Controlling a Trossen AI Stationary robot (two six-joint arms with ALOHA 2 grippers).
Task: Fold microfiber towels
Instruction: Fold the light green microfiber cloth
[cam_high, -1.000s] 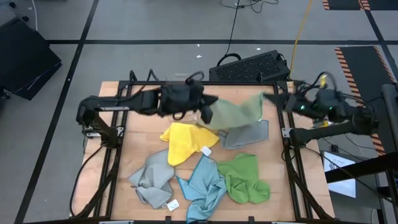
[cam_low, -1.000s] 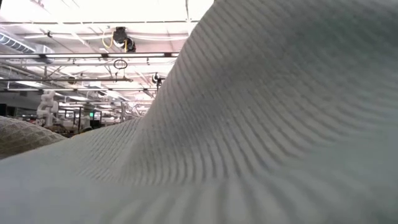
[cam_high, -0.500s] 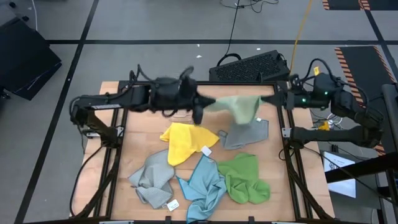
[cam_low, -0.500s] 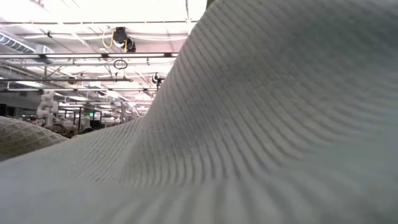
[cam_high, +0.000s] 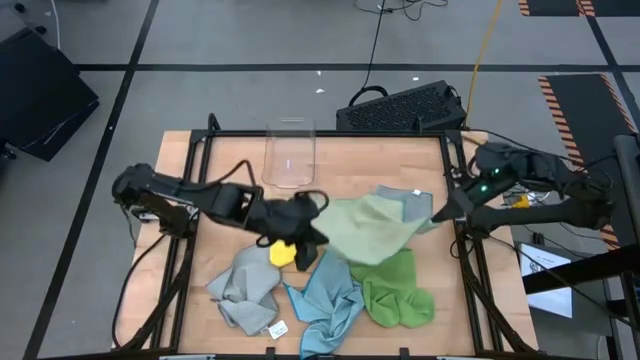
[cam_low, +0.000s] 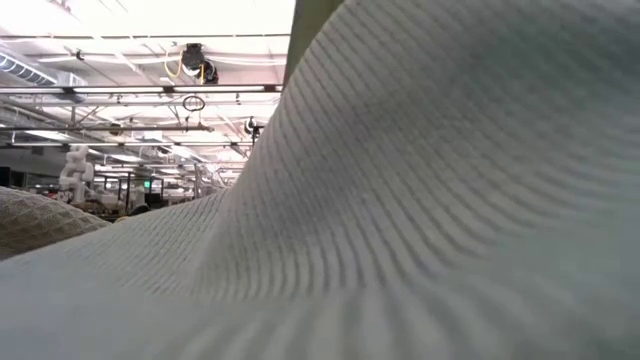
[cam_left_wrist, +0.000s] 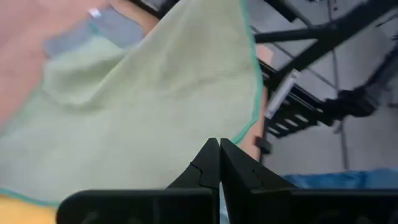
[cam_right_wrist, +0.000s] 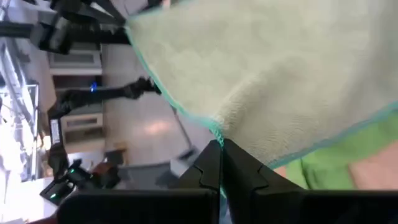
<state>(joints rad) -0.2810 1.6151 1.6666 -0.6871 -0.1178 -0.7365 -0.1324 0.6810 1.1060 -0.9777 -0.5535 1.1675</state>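
Observation:
A pale green microfiber towel (cam_high: 372, 228) hangs spread over the middle of the table between my two grippers. My left gripper (cam_high: 318, 228) is shut on its left end and my right gripper (cam_high: 437, 213) on its right end. A yellow towel (cam_high: 282, 253) lies mostly hidden under my left gripper. One grey towel (cam_high: 412, 203) peeks out from beneath the pale green one. Another grey towel (cam_high: 243, 287), a light blue towel (cam_high: 330, 297) and a bright green towel (cam_high: 396, 287) lie crumpled on the near half of the table. My left gripper pinches a hemmed corner (cam_left_wrist: 235, 137) of the pale green towel between its two shut fingers, slanting down from the table's left. The towel spreads away from the fingers, clear of the table at this end. My right gripper pinches another hemmed corner (cam_right_wrist: 216, 129) between its shut fingers, slanting down from the table's right. The cloth fans out from the fingertips and sags toward the bright green towel.
A clear plastic bin (cam_high: 290, 153) stands at the table's far edge. A black keyboard-like case (cam_high: 405, 105) lies on the floor beyond the table. In the low view, a grey cloth (cam_low: 400, 220) close to the lens blocks most of the table.
Both grippers have moved toward the table's near edge and down, carrying the pale green towel from the far side to the middle. The towel, bunched before, now hangs spread between them over a grey towel. The clear bin has come into view.

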